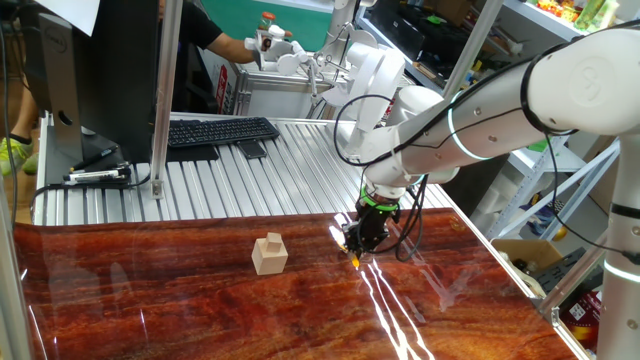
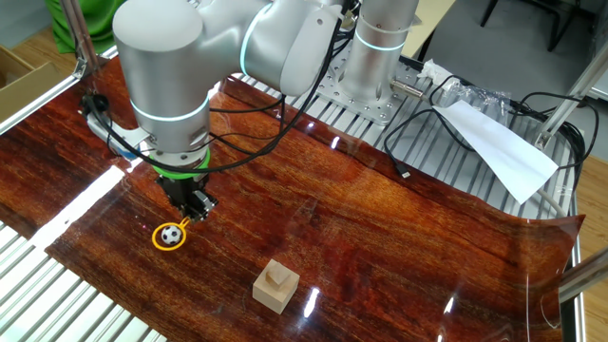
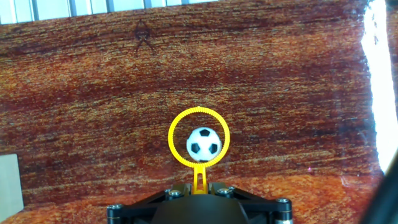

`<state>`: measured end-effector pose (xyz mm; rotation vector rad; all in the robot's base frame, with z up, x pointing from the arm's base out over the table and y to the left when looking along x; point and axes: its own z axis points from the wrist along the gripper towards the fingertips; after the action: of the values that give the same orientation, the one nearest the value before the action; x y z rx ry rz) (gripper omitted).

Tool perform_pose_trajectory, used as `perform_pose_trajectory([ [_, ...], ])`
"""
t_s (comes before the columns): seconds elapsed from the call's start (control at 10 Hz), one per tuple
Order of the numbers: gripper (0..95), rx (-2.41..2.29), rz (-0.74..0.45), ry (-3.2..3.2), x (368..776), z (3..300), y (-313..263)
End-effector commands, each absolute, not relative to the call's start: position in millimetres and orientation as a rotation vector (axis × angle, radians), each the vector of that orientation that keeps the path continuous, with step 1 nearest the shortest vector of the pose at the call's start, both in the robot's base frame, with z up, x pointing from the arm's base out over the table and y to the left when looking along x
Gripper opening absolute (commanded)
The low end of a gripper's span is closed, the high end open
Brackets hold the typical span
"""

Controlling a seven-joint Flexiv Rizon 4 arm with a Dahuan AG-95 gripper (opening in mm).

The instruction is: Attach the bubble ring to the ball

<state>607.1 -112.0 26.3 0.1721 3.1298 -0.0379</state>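
The bubble ring (image 3: 198,123), a yellow loop on a short stem, encircles the small black-and-white ball (image 3: 203,144) in the hand view. Its stem (image 3: 199,179) runs down between the jaws of my gripper (image 3: 199,188), which is shut on it. In the other fixed view the ring (image 2: 170,244) lies round the ball (image 2: 170,234) on the wood-grain table, just below and left of the gripper (image 2: 197,206). In one fixed view the gripper (image 1: 357,243) points down at the table with a bit of yellow (image 1: 355,263) at its tip; the ball is hidden there.
A pale wooden block (image 2: 275,286) stands on the table to the right of the gripper, also seen as the block (image 1: 269,254) left of it. A keyboard (image 1: 222,130) and a ribbed metal surface (image 1: 280,170) lie behind. Cables (image 2: 446,114) and paper (image 2: 499,147) sit far back.
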Motion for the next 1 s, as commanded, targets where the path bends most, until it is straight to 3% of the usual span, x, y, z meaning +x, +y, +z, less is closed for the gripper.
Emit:
perform_pose_trajectory([
  [0.1,0.0,0.173,-0.037,3.132,607.8,26.7,-111.9],
  [1.0,0.0,0.171,-0.046,3.135,615.3,28.5,-114.1],
])
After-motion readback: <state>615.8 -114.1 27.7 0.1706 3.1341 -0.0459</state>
